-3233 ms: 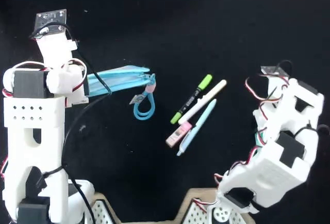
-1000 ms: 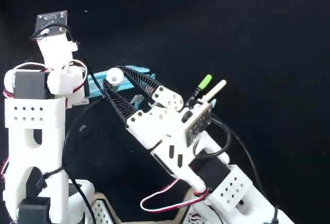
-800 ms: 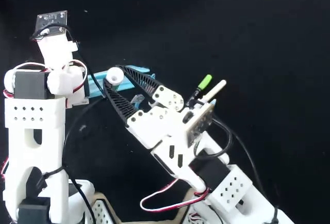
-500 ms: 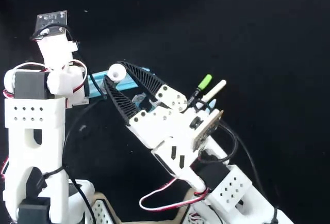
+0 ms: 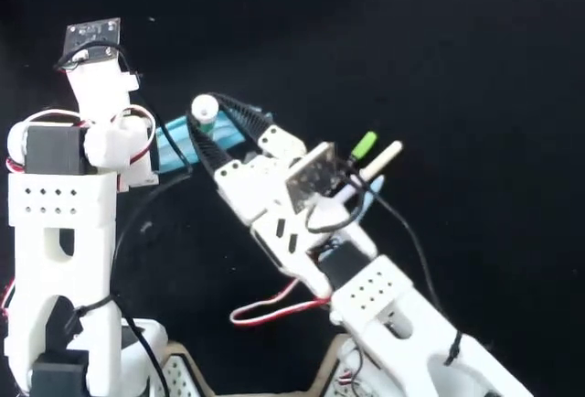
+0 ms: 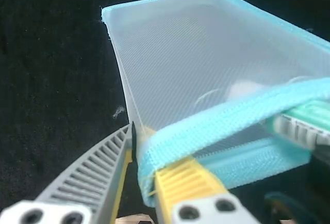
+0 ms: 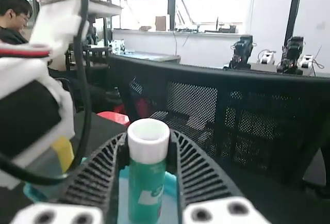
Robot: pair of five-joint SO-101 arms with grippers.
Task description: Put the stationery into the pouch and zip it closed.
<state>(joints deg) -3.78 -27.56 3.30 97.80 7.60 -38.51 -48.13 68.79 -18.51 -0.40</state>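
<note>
pinching a glue stick mid-body in my right end effector, upper left of the high view, at the pouch mouth. my left end effector clamps its zipper edge. the stick looks light, rigid and slick; the floppy pouch is best held at the rim.

White blocky arms carry black servos, red-white cables, ribbed tool fingers.

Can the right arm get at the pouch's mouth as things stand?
Likely yes: the right gripper, shut on the green, white-capped glue stick, hangs right at the translucent blue mesh pouch, which the left gripper holds by its zip edge. Nothing seems to block it.
</note>
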